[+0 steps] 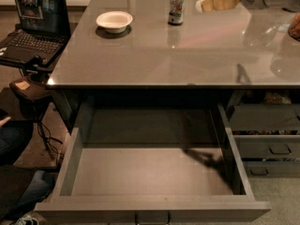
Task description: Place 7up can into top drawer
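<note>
The 7up can (176,7) stands upright on the grey countertop (187,50) near its far edge, green and white with a silver top. My gripper (206,3) reaches in from the upper right, its pale fingers pointing left, a short gap to the right of the can and not touching it. The top drawer (70,163) is pulled wide open below the counter's front edge; its flat grey floor holds nothing, and the dark handle sits at the bottom edge of the view.
A white bowl (114,20) sits on the counter left of the can. An open laptop (33,25) stands on a side stand at the far left. Narrower stacked grey drawers (267,139) are at the right. A person's legs show at the lower left.
</note>
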You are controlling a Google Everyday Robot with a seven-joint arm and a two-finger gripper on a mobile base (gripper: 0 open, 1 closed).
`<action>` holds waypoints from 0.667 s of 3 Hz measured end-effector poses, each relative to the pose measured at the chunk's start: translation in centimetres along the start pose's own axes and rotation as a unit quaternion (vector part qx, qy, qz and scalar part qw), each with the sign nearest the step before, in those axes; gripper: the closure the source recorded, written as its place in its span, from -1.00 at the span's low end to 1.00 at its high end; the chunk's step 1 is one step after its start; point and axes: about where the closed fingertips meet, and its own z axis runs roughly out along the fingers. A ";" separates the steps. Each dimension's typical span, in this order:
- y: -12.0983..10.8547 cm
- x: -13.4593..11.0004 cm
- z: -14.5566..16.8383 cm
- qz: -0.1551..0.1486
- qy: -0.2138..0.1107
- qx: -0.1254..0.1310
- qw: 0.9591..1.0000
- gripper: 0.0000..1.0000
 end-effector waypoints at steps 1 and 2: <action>0.6 -0.1 1.9 0.025 -0.016 -0.013 0.999 -1.00; 2.3 0.3 6.3 0.083 -0.052 -0.027 0.995 -1.00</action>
